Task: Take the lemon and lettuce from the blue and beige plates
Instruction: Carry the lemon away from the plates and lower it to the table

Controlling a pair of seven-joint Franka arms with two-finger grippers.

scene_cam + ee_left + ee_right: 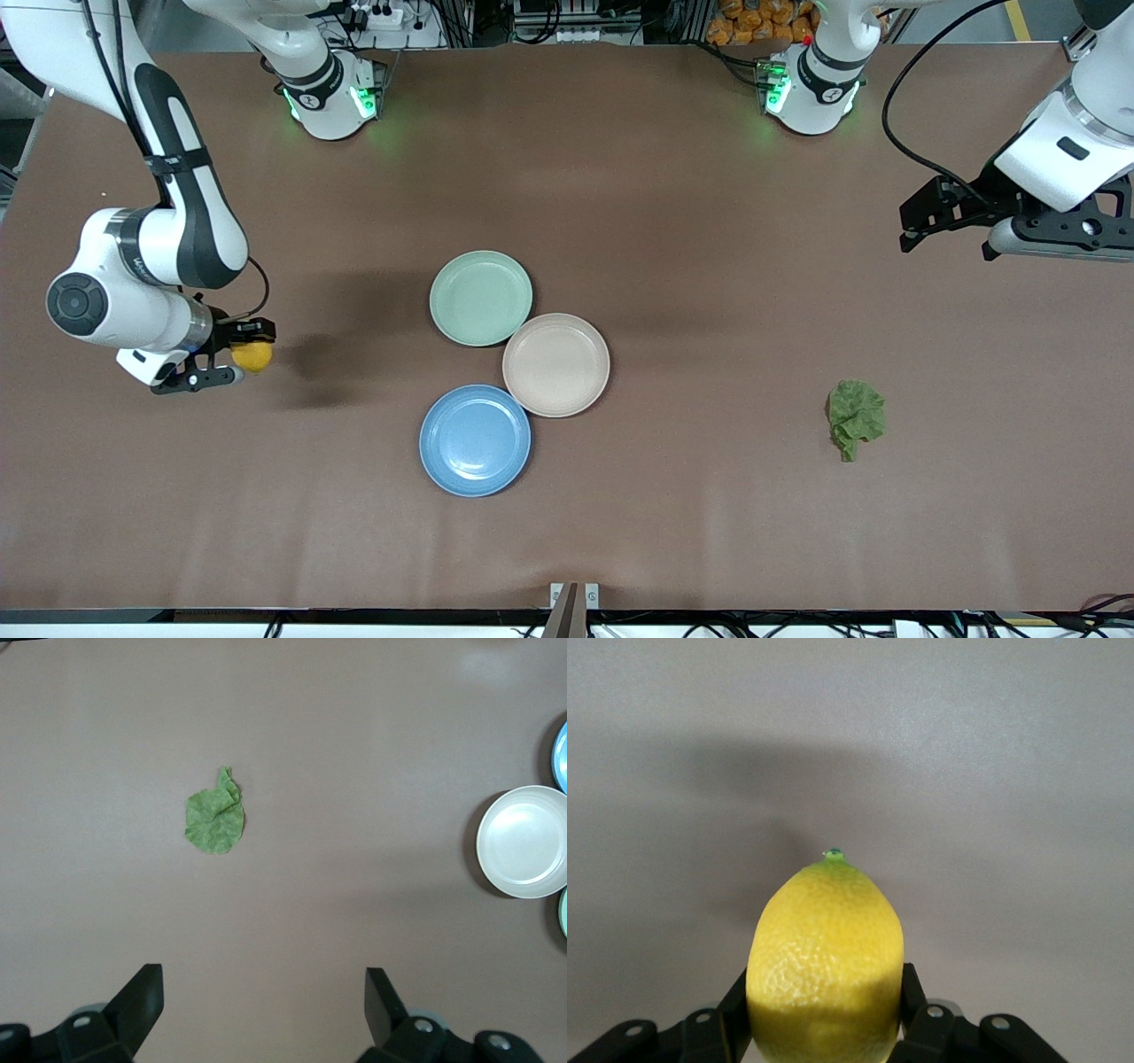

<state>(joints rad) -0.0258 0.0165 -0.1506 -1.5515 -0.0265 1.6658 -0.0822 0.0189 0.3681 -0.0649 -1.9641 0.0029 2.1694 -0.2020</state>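
My right gripper is shut on the yellow lemon, held over bare table toward the right arm's end, apart from the plates. In the right wrist view the lemon sits between the black fingers, its green-tipped end pointing outward. The wrinkled green lettuce lies on the table toward the left arm's end, on no plate. My left gripper hangs open over the table there, with nothing between its fingers; its wrist view shows the lettuce some way ahead of it. The blue plate and the beige plate hold nothing.
A pale mint-green plate touches the beige one, farther from the front camera. The three plates cluster mid-table. The beige plate also shows in the left wrist view. Brown tabletop surrounds them.
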